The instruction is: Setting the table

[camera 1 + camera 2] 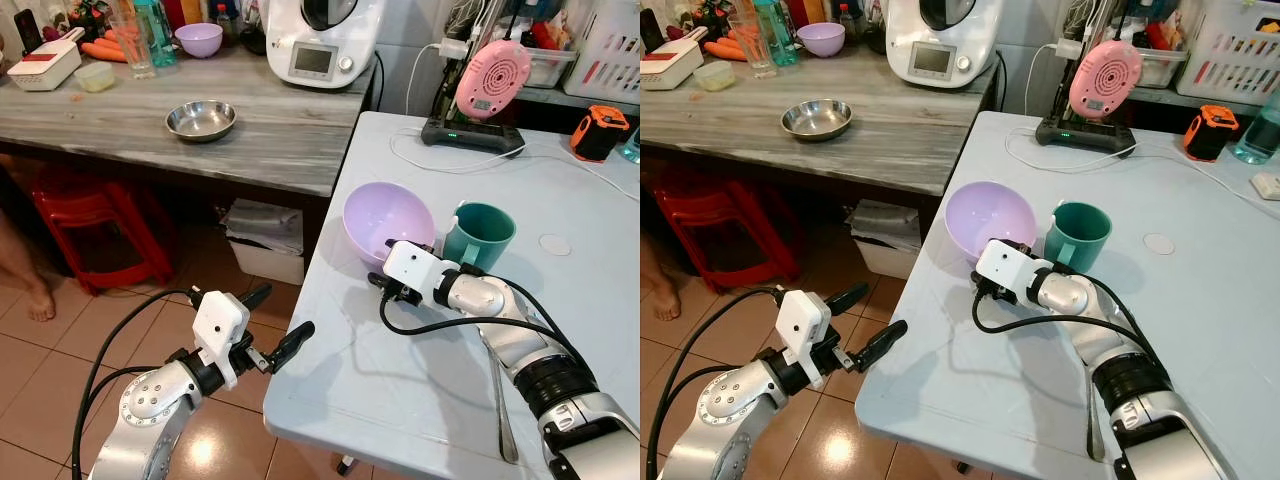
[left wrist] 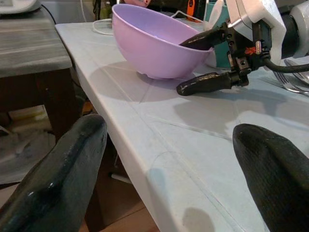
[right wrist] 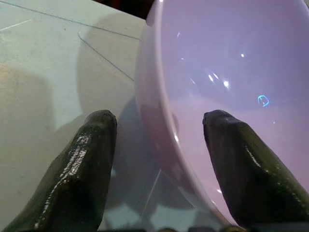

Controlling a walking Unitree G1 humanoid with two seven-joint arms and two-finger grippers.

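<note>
A lilac bowl (image 1: 388, 218) stands on the white table (image 1: 420, 400) near its left edge, with a green cup (image 1: 480, 236) touching or close beside it on the right. My right gripper (image 1: 380, 262) is open astride the bowl's near rim: one finger reaches inside, the other lies outside just above the tabletop, as the right wrist view (image 3: 159, 121) shows with the bowl (image 3: 231, 72). My left gripper (image 1: 275, 325) hangs open over the floor just off the table's left front edge, holding nothing. A metal utensil (image 1: 500, 400) lies on the table under my right forearm.
A wooden counter (image 1: 260, 130) at the left carries a steel bowl (image 1: 201, 120), a white kitchen machine (image 1: 315, 40) and a small purple bowl (image 1: 198, 38). A pink fan (image 1: 492, 78), a cable and an orange tape measure (image 1: 600, 130) sit at the table's back. A red stool (image 1: 90, 215) and a person's foot (image 1: 35, 300) are at the left.
</note>
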